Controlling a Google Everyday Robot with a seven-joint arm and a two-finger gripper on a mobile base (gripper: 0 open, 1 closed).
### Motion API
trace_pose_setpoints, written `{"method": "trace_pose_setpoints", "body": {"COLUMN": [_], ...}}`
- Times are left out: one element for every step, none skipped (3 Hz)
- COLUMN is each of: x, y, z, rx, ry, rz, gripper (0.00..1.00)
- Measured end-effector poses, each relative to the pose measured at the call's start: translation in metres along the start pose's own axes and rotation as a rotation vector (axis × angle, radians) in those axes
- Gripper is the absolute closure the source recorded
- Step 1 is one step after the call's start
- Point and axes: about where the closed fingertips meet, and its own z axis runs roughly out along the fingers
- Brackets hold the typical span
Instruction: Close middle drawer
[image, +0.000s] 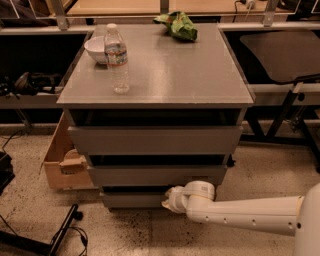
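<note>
The grey cabinet (155, 75) has three stepped drawer fronts. The middle drawer (155, 176) is the medium-width grey panel; it stands out a little, with a dark gap above it. The wider top drawer front (155, 140) is above it and the narrow bottom drawer front (132, 200) below. My gripper (169, 199) is on a white arm (245, 212) that reaches in from the lower right. It sits just under the middle drawer's front, against the right end of the bottom drawer front.
A water bottle (116, 59), a white bowl (96, 49) and a green chip bag (178, 25) are on the cabinet top. A cardboard box (62, 160) stands on the floor at the left. A black stand leg (62, 232) lies at the lower left. Table legs (287, 107) are at the right.
</note>
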Motion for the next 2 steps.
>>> {"method": "trace_pose_setpoints", "body": {"x": [0.056,0.122], "y": [0.029,0.044], "z": [-0.058,-0.136], "rx": [-0.085,-0.156], "ry": [0.201,0.441], "rz": [-0.134,-0.251], "gripper": [0.88,1.0]}}
